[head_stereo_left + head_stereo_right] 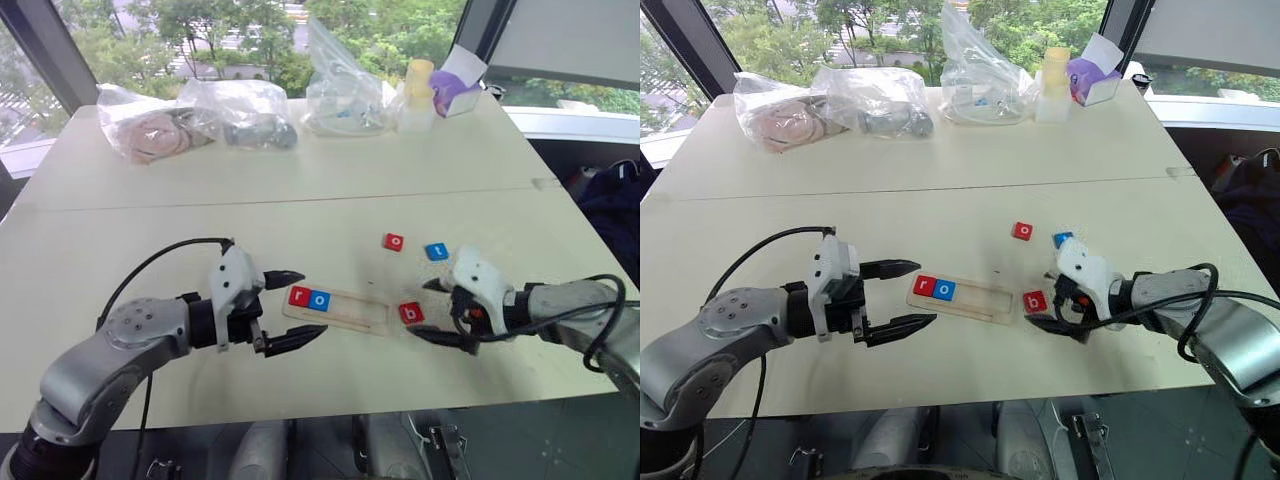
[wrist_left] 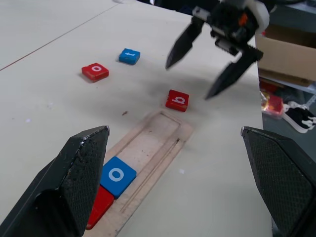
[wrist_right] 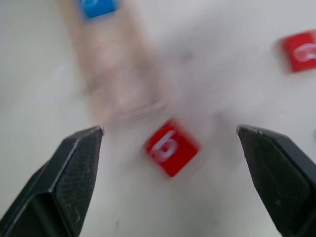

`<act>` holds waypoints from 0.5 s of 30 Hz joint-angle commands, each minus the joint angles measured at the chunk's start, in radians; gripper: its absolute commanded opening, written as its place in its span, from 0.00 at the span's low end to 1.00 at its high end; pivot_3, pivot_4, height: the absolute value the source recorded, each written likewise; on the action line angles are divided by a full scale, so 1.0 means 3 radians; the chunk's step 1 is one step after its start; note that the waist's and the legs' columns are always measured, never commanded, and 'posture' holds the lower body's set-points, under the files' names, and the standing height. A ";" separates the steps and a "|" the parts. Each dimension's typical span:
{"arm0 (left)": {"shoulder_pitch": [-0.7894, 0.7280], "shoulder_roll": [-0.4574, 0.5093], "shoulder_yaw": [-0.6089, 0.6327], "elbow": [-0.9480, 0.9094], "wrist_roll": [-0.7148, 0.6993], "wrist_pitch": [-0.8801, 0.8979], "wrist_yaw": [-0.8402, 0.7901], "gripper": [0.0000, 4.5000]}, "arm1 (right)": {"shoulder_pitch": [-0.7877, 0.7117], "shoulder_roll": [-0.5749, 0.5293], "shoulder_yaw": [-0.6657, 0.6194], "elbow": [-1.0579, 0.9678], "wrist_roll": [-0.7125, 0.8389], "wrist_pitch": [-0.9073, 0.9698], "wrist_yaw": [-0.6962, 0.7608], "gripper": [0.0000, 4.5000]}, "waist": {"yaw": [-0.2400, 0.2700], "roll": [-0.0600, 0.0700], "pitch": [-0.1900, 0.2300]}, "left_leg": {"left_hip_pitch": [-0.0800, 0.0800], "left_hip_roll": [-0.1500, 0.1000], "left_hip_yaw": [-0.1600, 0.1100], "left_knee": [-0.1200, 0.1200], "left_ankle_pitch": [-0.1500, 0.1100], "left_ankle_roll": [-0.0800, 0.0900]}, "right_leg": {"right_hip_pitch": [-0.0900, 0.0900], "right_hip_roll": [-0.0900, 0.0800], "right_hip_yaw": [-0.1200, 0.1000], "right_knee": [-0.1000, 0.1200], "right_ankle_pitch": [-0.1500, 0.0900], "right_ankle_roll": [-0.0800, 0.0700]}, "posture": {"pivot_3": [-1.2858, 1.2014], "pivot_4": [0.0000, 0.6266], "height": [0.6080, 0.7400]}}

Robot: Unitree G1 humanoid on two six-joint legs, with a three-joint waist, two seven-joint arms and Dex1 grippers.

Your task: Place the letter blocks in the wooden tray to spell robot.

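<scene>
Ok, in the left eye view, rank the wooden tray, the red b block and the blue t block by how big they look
1. wooden tray, clearly largest.
2. red b block and blue t block: they look alike, so no ranking between them.

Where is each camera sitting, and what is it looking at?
Left eye and right eye views: on the head, looking down at the wooden tray, with both arms showing.
Left wrist view: behind the open left gripper, facing the tray, the b block and the right gripper.
Right wrist view: behind the open right gripper, above the b block.
All share the b block.
</scene>
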 commanded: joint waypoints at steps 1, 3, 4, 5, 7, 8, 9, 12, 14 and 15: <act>-0.0073 0.0017 0.0090 -0.0142 -0.0132 0.0074 0.0068 1.00 | -0.0110 0.0041 0.0172 0.0539 -0.0365 -0.0806 0.0544 0.99 | -0.0006 -0.0001 0.0001 | 0.0002 0.0000 0.0000 0.0000 0.0000 0.0000 | 0.0000 0.0000 0.0003 0.0001 0.0001 -0.0002 | 0.52 0.24 1.00; -0.0086 0.0031 0.0111 -0.0168 -0.0180 0.0115 0.0104 1.00 | -0.0202 0.0095 0.0274 0.0822 -0.0544 -0.1098 0.0720 0.99 | -0.0003 0.0000 0.0001 | 0.0003 0.0001 -0.0001 0.0005 0.0000 0.0000 | 0.0000 0.0001 0.0003 0.0005 0.0001 -0.0007 | 0.52 0.24 1.00; -0.0104 0.0039 0.0124 -0.0180 -0.0210 0.0140 0.0126 1.00 | -0.0291 0.0155 0.0331 0.0995 -0.0609 -0.1211 0.0815 0.99 | -0.0006 0.0000 0.0002 | 0.0004 0.0001 -0.0001 0.0006 0.0000 0.0000 | 0.0001 0.0001 0.0003 0.0006 0.0000 -0.0010 | 0.52 0.24 1.00; -0.0117 0.0047 0.0141 -0.0200 -0.0236 0.0169 0.0158 1.00 | -0.0377 0.0218 0.0371 0.1140 -0.0668 -0.1319 0.0880 0.99 | -0.0007 0.0000 0.0002 | 0.0004 0.0002 -0.0001 0.0007 0.0000 0.0000 | 0.0001 0.0002 0.0003 0.0007 0.0000 -0.0011 | 0.52 0.24 1.00; -0.0168 0.0038 0.0147 -0.0221 -0.0284 0.0226 0.0235 1.00 | -0.0530 0.0336 0.0427 0.1383 -0.0741 -0.1429 0.1005 0.99 | -0.0005 0.0000 0.0002 | 0.0005 0.0002 -0.0002 0.0010 0.0000 0.0000 | 0.0001 0.0003 0.0004 0.0009 0.0002 -0.0012 | 0.52 0.24 1.00; -0.0204 0.0028 0.0141 -0.0226 -0.0304 0.0257 0.0277 1.00 | -0.0581 0.0377 0.0446 0.1480 -0.0781 -0.1483 0.1057 0.99 | 0.0000 0.0001 0.0003 | 0.0005 0.0002 -0.0003 0.0011 0.0000 -0.0001 | 0.0001 0.0003 0.0004 0.0010 0.0002 -0.0012 | 0.52 0.24 1.00; -0.0236 0.0016 0.0131 -0.0227 -0.0322 0.0283 0.0317 1.00 | -0.0623 0.0413 0.0462 0.1572 -0.0820 -0.1535 0.1102 0.99 | 0.0004 0.0001 0.0003 | 0.0003 0.0002 -0.0003 0.0012 0.0001 -0.0001 | 0.0001 0.0003 0.0004 0.0010 0.0003 -0.0011 | 0.52 0.24 1.00; -0.0313 -0.0014 0.0098 -0.0237 -0.0372 0.0353 0.0419 1.00 | -0.0688 0.0488 0.0489 0.1763 -0.0902 -0.1653 0.1246 0.99 | 0.0022 0.0001 0.0003 | 0.0001 0.0000 -0.0006 0.0015 0.0001 -0.0001 | 0.0002 0.0002 0.0004 0.0010 0.0006 -0.0005 | 0.52 0.24 1.00; -0.0339 -0.0025 0.0095 -0.0243 -0.0396 0.0386 0.0466 1.00 | -0.0700 0.0533 0.0478 0.1811 -0.0915 -0.1702 0.1304 0.99 | 0.0017 0.0001 0.0003 | 0.0001 0.0000 -0.0005 0.0017 0.0001 -0.0001 | 0.0003 0.0001 0.0004 0.0009 0.0007 -0.0004 | 0.52 0.24 1.00; -0.0352 -0.0029 0.0091 -0.0242 -0.0399 0.0396 0.0487 1.00 | -0.0701 0.0554 0.0473 0.1819 -0.0920 -0.1715 0.1321 0.99 | 0.0015 0.0001 0.0003 | 0.0001 0.0000 -0.0005 0.0017 0.0000 -0.0001 | 0.0003 0.0001 0.0004 0.0009 0.0007 -0.0004 | 0.52 0.24 1.00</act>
